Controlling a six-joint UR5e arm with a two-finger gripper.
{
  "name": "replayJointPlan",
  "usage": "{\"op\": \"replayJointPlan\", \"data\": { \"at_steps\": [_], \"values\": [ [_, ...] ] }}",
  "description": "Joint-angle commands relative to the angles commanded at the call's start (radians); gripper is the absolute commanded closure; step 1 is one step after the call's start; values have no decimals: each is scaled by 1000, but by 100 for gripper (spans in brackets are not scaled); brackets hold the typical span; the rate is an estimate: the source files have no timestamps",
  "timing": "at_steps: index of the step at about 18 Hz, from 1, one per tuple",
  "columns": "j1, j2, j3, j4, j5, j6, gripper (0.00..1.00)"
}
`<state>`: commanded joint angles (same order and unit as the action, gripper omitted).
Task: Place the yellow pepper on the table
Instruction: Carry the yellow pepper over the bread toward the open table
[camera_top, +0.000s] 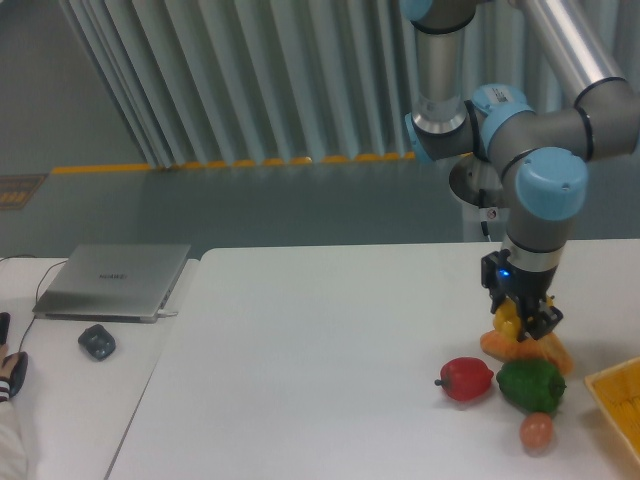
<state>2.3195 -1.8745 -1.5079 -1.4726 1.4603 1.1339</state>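
Gripper (520, 322): hangs at the right of the frame under the arm's blue-capped wrist, its fingers clamped on the yellow pepper.
Yellow pepper (508, 320): held between the fingers, only a small yellow part showing; whether it touches the item beneath cannot be told.
Orange-tan wedge (532, 349): lies on the table directly under the gripper, bread-like in look.
Green pepper (530, 385): just below the wedge, toward the lower right.
Red pepper (466, 379): just left of the green one, stem pointing left.
Small reddish-tan round fruit (536, 431): near the bottom edge, below the green pepper.
Yellow tray (618, 395): at the right edge, cut off by the frame.
Table (320, 350): white top filling the lower middle.
Laptop (112, 281): grey, closed, on the adjoining desk at left.
Dark mouse (97, 342): just below the laptop.
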Motion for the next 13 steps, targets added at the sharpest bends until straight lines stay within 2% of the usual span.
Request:
{"op": "replayJointPlan", "data": {
  "at_steps": [6, 12, 13],
  "values": [
    [-57, -26, -58, 14, 57, -48, 58],
    [-71, -41, -58, 14, 66, -71, 55],
    [-71, -43, -58, 15, 67, -68, 39]
  ]
}}
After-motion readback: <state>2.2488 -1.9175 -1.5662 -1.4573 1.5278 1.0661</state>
